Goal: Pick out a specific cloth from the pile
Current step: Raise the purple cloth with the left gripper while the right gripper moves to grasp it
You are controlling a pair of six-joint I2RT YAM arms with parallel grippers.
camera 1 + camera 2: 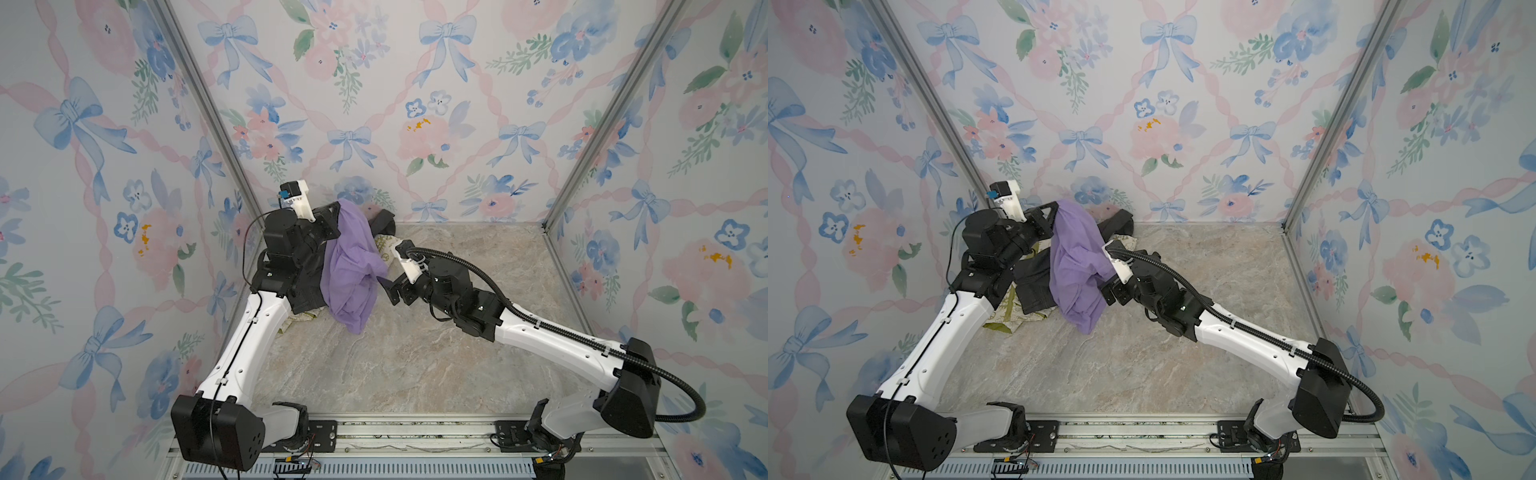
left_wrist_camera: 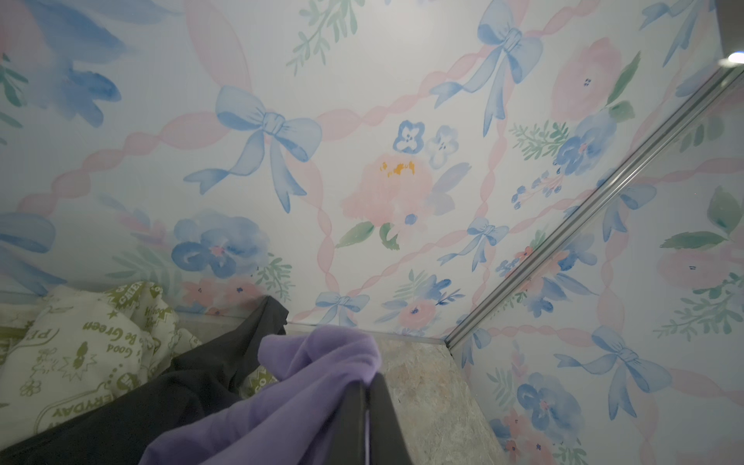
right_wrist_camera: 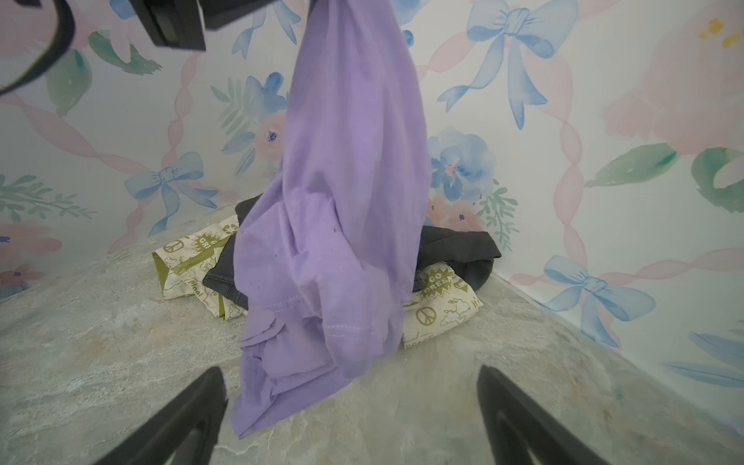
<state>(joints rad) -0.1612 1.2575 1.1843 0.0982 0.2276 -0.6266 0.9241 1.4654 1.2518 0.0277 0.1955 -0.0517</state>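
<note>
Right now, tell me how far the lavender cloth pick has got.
Done: left end effector shut on the lavender cloth, holding it up above the dark grey garment and cream peace-sign cloth. In hand: it hangs from that grip, lower hem near or on the tabletop; the right end effector is open, empty, facing it. Left: carry it clear of those two.

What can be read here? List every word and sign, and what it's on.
"GO GREEN": cream cloth, right wrist view.
Peace signs: same cloth, two in that view.
"Be Green", "Good": same cloth, upside down in the left wrist view.
"ERYDAY", "PE": same cloth, partly hidden.
Its other small print: too blurred to read.
No text: purple cloth, grey garment.
</note>
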